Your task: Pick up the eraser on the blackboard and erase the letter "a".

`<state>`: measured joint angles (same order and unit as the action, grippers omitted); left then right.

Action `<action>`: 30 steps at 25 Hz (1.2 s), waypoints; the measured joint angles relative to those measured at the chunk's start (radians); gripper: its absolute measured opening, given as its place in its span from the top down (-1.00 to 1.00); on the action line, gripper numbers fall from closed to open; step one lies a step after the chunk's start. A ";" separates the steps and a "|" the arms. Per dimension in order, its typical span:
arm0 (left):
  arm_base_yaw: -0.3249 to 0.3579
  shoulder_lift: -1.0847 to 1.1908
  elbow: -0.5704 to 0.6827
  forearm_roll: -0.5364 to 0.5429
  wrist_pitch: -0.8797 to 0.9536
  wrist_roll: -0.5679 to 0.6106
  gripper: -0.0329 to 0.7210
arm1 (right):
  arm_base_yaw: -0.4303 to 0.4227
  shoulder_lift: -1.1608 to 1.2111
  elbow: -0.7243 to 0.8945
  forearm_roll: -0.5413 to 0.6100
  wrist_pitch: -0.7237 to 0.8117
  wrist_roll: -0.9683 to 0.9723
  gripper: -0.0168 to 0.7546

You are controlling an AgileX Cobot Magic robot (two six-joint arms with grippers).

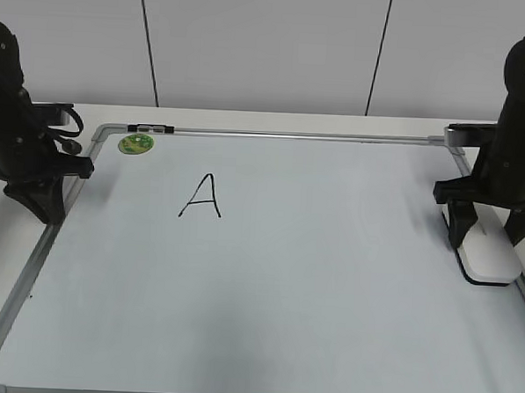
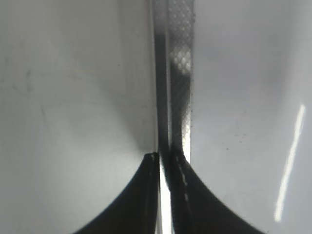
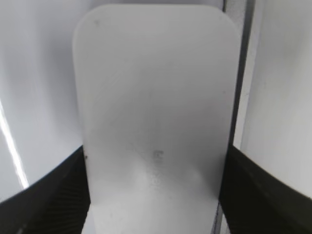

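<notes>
We straddle eraser (image 3: 155, 117) with right gripper (image 3: 155, 195), fingers against its sides at blackboard (image 1: 284, 294) right edge; left gripper (image 2: 165, 161) pressed together.

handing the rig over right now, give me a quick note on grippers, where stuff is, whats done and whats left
Left gripper: shut, empty, parked over the left frame of the blackboard.
Right gripper: fingers on both sides of the eraser, which lies at the board's right edge; whether it is clamped is unclear.
The only letter showing is a capital A in the upper left part of the board, unerased. A green magnet sits near the top left corner.
Left: lift the eraser, carry it across, wipe the letter.
</notes>
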<state>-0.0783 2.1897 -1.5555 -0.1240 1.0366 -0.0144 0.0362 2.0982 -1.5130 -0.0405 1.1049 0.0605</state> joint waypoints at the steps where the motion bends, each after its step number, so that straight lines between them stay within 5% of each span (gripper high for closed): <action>1: 0.000 0.000 0.000 0.000 0.000 0.000 0.84 | 0.000 0.002 -0.001 0.000 0.000 0.000 -0.48; 9: 0.000 0.000 0.000 0.000 -0.002 0.002 0.84 | 0.000 0.005 -0.023 0.001 0.007 -0.002 -0.69; 22: 0.000 0.000 0.000 0.000 -0.002 0.002 0.83 | 0.000 0.006 -0.167 0.001 0.104 -0.002 -0.65; 26: 0.000 -0.002 -0.006 0.010 0.007 0.014 0.65 | 0.000 -0.014 -0.167 0.001 0.106 -0.002 -0.62; 30: 0.000 -0.009 -0.041 0.042 0.060 0.003 0.24 | 0.000 -0.038 -0.169 0.001 0.109 -0.002 -0.59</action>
<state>-0.0783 2.1808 -1.5970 -0.0824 1.0970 -0.0113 0.0362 2.0602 -1.6824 -0.0392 1.2136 0.0584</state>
